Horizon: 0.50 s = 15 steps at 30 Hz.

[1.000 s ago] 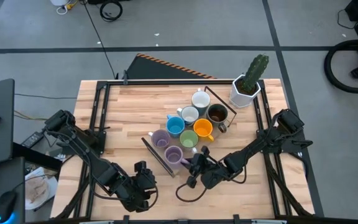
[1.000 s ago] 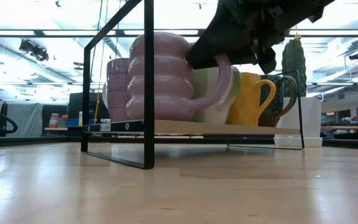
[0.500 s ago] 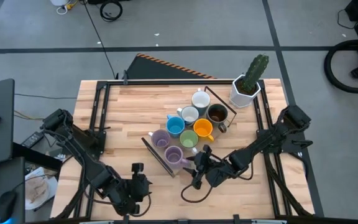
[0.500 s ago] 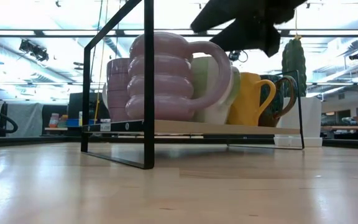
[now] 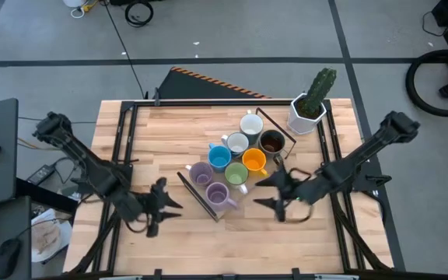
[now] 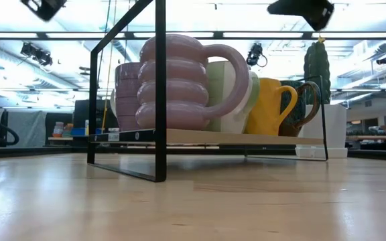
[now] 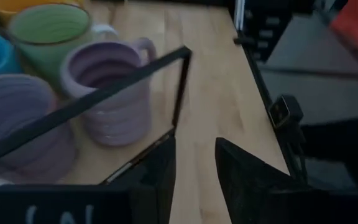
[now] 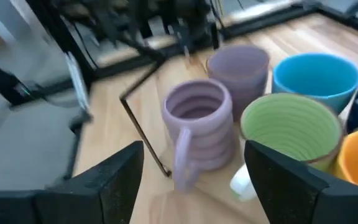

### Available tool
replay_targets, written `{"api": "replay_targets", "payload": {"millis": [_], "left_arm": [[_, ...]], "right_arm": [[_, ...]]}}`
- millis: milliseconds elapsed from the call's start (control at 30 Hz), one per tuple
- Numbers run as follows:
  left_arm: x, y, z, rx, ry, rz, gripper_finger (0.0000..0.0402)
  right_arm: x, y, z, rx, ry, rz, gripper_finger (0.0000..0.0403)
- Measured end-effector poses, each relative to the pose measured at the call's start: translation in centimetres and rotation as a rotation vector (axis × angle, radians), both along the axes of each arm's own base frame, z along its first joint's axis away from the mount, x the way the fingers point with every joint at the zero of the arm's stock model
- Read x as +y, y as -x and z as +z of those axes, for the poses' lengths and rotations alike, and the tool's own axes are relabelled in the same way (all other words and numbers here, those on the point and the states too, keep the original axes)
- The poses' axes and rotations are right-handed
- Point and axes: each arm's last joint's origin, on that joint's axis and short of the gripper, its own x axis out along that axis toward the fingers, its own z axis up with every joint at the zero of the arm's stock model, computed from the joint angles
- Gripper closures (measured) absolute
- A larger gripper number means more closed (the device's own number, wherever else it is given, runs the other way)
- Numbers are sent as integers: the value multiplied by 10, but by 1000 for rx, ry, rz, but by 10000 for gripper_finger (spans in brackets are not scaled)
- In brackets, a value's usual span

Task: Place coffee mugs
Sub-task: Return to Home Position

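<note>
Several coffee mugs stand bunched on a black wire rack's shelf (image 6: 246, 137) mid-table: white (image 5: 251, 124), pale grey (image 5: 237, 143), dark brown (image 5: 271, 141), blue (image 5: 219, 158), orange (image 5: 254, 161), green (image 5: 236, 174), and two lilac (image 5: 201, 174) (image 5: 218, 194). My right gripper (image 5: 261, 193) hovers open just right of the ribbed lilac mug (image 8: 194, 124), clear of its handle. My left gripper (image 5: 166, 204) hangs left of the rack, facing it. Its fingers stand a little apart with nothing between them (image 7: 194, 149).
A white angular pot with a green cactus (image 5: 308, 113) stands at the far right corner, just beyond the rack. The rack's black frame bars (image 5: 197, 196) rise at its near-left end. Bare wood lies along the near edge and the left side.
My right gripper has opened, let go of the ribbed lilac mug's handle, and risen toward the table's right edge. The mug stays upright on the rack shelf. My left gripper has lifted from the near edge toward the far side, and its fingers have come closer together.
</note>
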Motion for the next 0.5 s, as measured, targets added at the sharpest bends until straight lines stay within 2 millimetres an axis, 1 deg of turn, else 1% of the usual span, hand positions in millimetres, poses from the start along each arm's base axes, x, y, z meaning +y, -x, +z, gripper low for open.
{"api": "replay_targets", "payload": {"millis": [167,267,500], "left_arm": [[29,19,-12,-148,67,20,301],[45,27,-14,-243,90,40,315],[78,40,-27,-361,79,117,361]], "right_arm": [[-27,36,-12,-182,-75,56,119],[-43,54,-19,-271,-100,82,119],[-75,87,-32,-373,-45,137,119]]}}
